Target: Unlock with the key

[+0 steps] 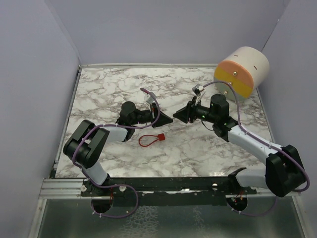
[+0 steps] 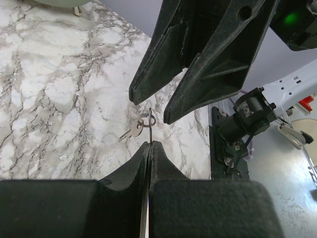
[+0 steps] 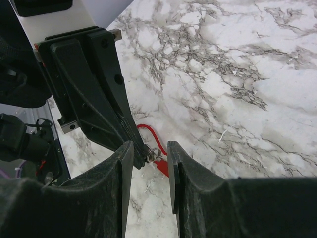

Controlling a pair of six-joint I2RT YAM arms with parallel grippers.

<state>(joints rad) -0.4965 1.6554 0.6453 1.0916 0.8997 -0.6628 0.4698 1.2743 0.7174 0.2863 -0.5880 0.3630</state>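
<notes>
The top camera looks down from behind over the whole table (image 1: 198,148). The wrist cameras face each other closely: left sees the right gripper (image 2: 150,106), right sees the left gripper (image 3: 140,159); both share the key ring (image 2: 146,120).

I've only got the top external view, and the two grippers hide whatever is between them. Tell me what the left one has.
Observer: The left gripper is shut on a key on a thin key ring, and at least one other small key hangs from it.
Operator: Now give me the right one's fingers.
Observer: The right gripper is open. It has a finger on each side of the key ring, and there is a visible gap, so it isn't pinching yet.
</notes>
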